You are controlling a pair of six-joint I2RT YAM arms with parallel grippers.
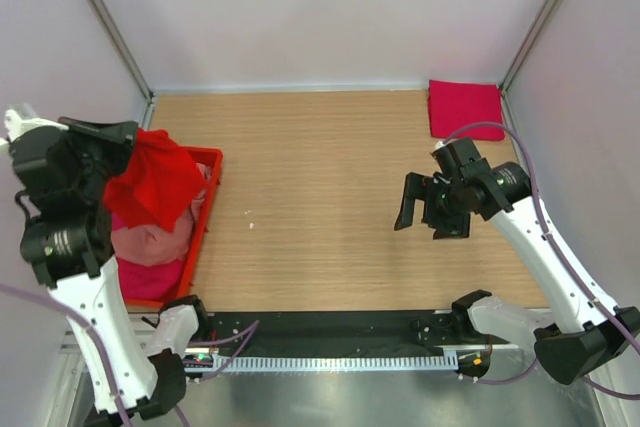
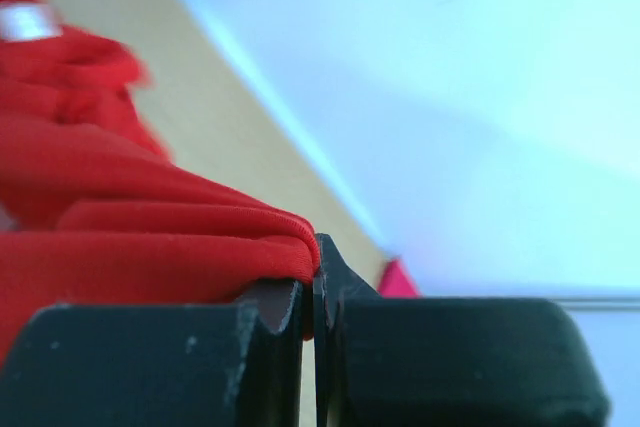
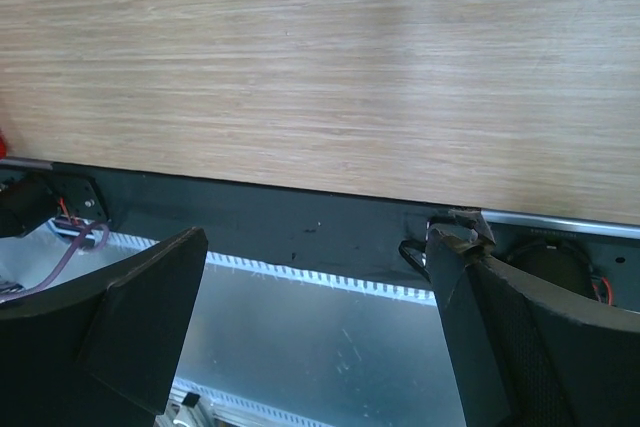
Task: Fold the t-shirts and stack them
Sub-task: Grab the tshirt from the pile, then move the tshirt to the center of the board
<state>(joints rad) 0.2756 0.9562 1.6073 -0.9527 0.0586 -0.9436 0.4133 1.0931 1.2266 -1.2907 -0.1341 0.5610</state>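
My left gripper (image 1: pixel 128 137) is shut on a bright red t-shirt (image 1: pixel 155 182) and holds it up above the red bin (image 1: pixel 207 209) at the left; the cloth hangs down in a bunch. In the left wrist view the red t-shirt (image 2: pixel 130 247) is pinched between the closed fingers (image 2: pixel 440 357). A pale pink shirt (image 1: pixel 150 240) and a magenta one (image 1: pixel 145 280) lie in the bin. A folded magenta-crimson t-shirt (image 1: pixel 465 108) lies at the far right corner. My right gripper (image 1: pixel 420 205) is open and empty, hovering over the table at the right (image 3: pixel 315 277).
The wooden table (image 1: pixel 330 197) is walled by white panels at the back and sides. A black strip and a metal rail (image 1: pixel 330 352) run along the near edge, also in the right wrist view (image 3: pixel 300 227). Both arm bases sit at the near edge.
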